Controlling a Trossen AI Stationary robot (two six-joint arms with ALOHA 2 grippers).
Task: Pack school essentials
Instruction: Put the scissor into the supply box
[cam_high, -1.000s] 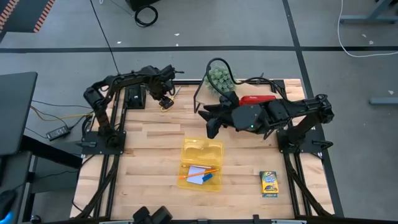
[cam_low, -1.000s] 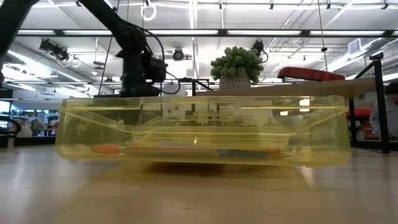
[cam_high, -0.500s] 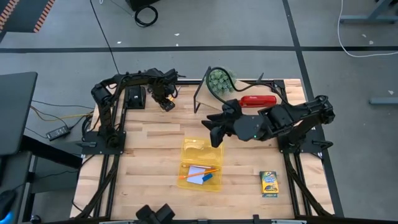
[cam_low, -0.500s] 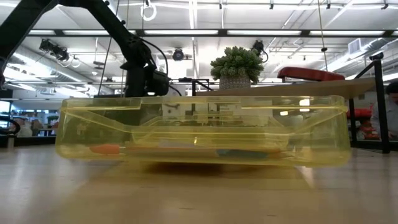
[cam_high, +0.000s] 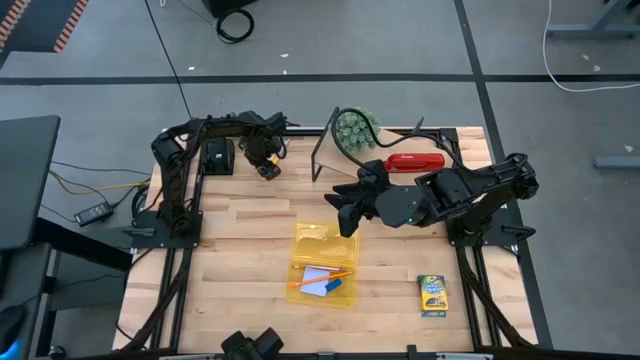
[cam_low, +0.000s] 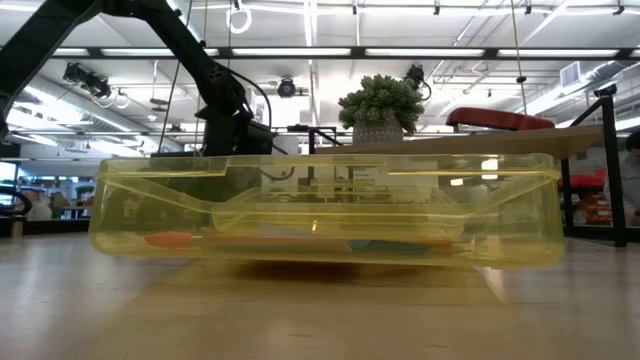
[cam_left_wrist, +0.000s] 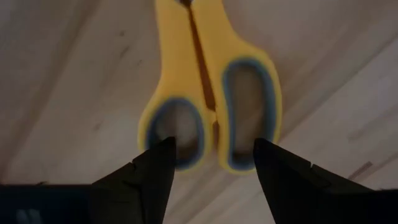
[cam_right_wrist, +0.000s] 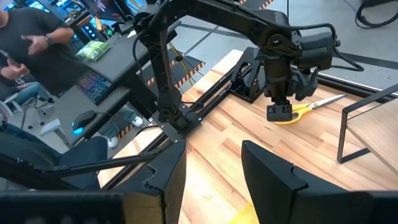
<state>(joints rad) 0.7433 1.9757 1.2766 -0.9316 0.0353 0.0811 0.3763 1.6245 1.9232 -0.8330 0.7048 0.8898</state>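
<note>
Left gripper (cam_left_wrist: 211, 155), jaws released, straddles the yellow-handled scissors (cam_left_wrist: 211, 106) at eleven o'clock. Closing off-centre could skid them. Right gripper (cam_high: 345, 215) waits parted, empty

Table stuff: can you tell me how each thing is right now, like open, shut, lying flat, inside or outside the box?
Scissors: shut, flat on the table, not gripped.
Left gripper: open, fingers either side of the scissor handles.
Right gripper: open, empty, above the yellow box.
Yellow box: open, holding pencils, notepad and eraser.
Crayon box: shut, flat, outside the yellow box.
</note>
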